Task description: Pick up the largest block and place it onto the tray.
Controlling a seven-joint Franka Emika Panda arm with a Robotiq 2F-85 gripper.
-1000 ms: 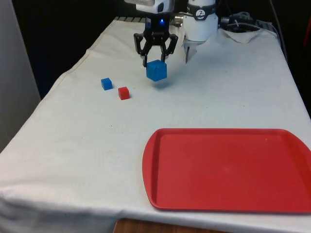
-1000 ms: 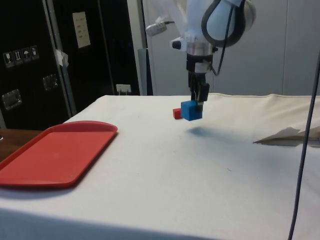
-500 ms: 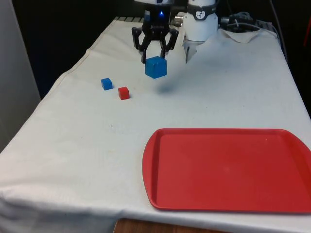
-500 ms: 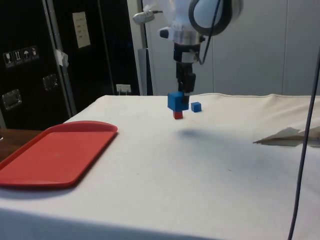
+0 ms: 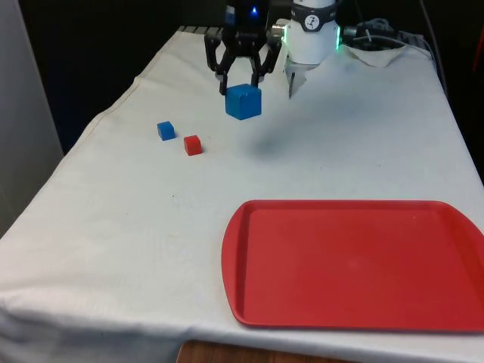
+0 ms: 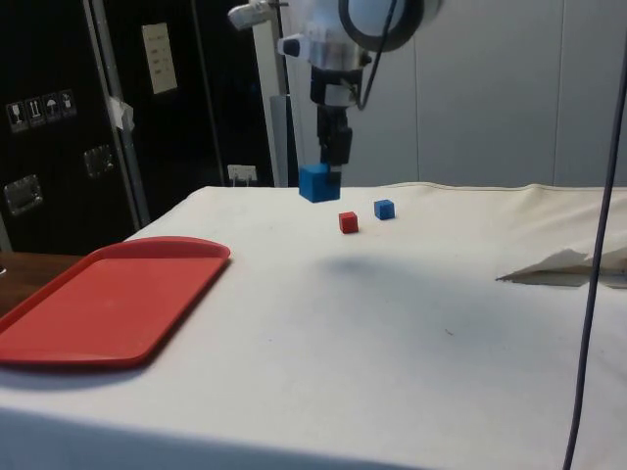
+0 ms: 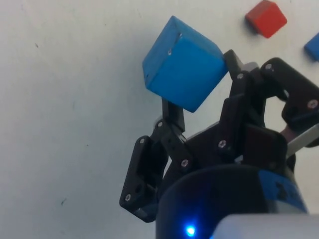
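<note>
The large blue block [image 5: 243, 101] [image 6: 319, 183] [image 7: 182, 69] hangs in the air well above the cloth, and my gripper [image 5: 242, 85] [image 6: 333, 166] [image 7: 199, 97] is shut on it. A small red block [image 5: 193, 144] [image 6: 348, 222] [image 7: 266, 18] and a small blue block [image 5: 165, 130] [image 6: 384, 209] [image 7: 313, 47] lie on the cloth towards the front view's left. The red tray [image 5: 355, 261] [image 6: 108, 294] lies flat near the front edge, on the front view's right, with nothing on it. The held block is far behind the tray's back rim.
Crumpled white cloth or paper [image 5: 378, 47] [image 6: 568, 266] lies near the robot's base at the far end. A dark cable [image 6: 593, 255] hangs down at the side view's right. The table's edge runs along the front view's left.
My gripper has risen with the large blue block and carried it slightly towards the tray side; its shadow on the cloth has drifted away from it. The small blocks have not moved.
</note>
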